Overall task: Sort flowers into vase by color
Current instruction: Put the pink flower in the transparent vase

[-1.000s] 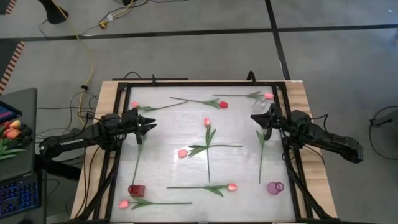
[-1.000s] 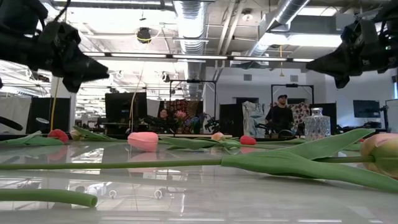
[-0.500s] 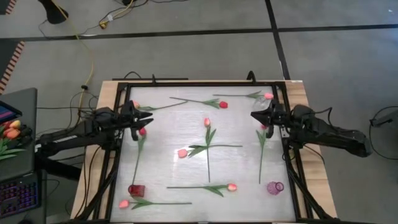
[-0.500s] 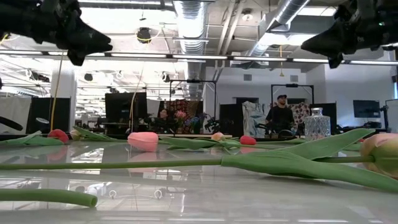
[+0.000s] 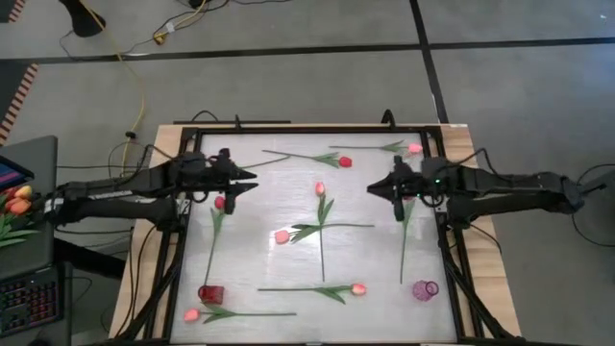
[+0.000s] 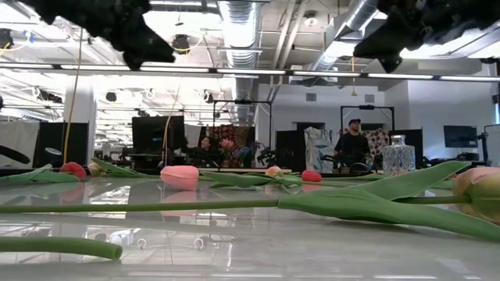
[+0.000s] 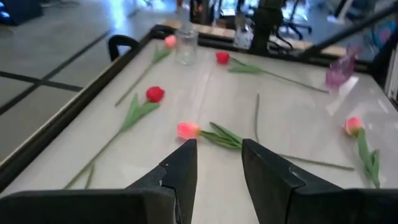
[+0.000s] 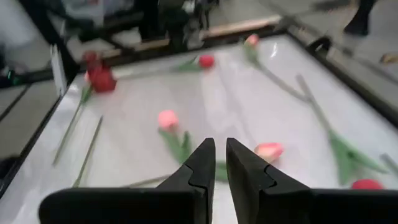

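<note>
While both arms hang above the table [image 5: 288,317] with nothing gripped, every flower lies flat on the white surface and no vase holds a stem, so the sorting is, by my reckoning, not begun. The left gripper [image 5: 245,180] hovers over the left part of the table, its fingers [image 7: 180,171] parted by a clear gap and empty. The right gripper [image 5: 377,188] hovers over the right part, its fingers [image 8: 202,163] nearly together with only a thin slit between them, also empty.

Just beside the left gripper lies a red tulip [image 5: 219,203], its stem running toward the red vase [image 5: 210,293] at the near left corner. A pink vase [image 5: 425,288] stands at the near right corner, and a clear glass vase [image 7: 185,45] near the far right, partly hidden by the right arm from above. In the middle a salmon-pink tulip [image 5: 320,189] and a pink tulip [image 5: 282,235] lie with stems crossing.

The main risks, as I judge them:
- The stems are thin and flat on a glossy top, so fingers closing too high would slide over one and miss it
- At the crossing, a grasp could lift two stems, or drag the neighbour out of place
- The right fingers stand too close to straddle a stem unless they widen first
- Red, pink and salmon heads are near in shade, so a flower could go to the wrong vase
- The small vases look light, and a long stem pushed in at a slant could tip one
</note>
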Robot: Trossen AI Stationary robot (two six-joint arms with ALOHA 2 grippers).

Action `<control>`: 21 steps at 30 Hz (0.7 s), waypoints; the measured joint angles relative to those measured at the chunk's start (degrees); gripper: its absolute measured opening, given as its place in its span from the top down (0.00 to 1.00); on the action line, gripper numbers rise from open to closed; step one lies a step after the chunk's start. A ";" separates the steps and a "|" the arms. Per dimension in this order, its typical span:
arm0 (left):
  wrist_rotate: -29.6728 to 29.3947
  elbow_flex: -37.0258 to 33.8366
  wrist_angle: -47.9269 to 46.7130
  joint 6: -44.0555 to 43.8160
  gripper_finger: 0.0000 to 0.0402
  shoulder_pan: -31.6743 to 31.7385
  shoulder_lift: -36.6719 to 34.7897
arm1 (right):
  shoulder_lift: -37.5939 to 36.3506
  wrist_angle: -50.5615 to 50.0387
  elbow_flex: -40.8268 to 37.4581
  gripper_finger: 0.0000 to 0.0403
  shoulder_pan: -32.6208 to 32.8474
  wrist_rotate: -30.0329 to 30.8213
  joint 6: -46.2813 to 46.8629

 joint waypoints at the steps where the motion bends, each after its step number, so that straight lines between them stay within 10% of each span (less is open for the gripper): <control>1: -0.02 1.03 -0.30 0.43 0.72 -0.56 1.81 | 1.55 -0.83 0.99 0.83 1.00 0.58 -0.01; 21: -4.25 21.43 1.13 10.99 0.72 -15.38 36.71 | 25.17 -14.85 12.27 0.76 17.20 8.51 -2.97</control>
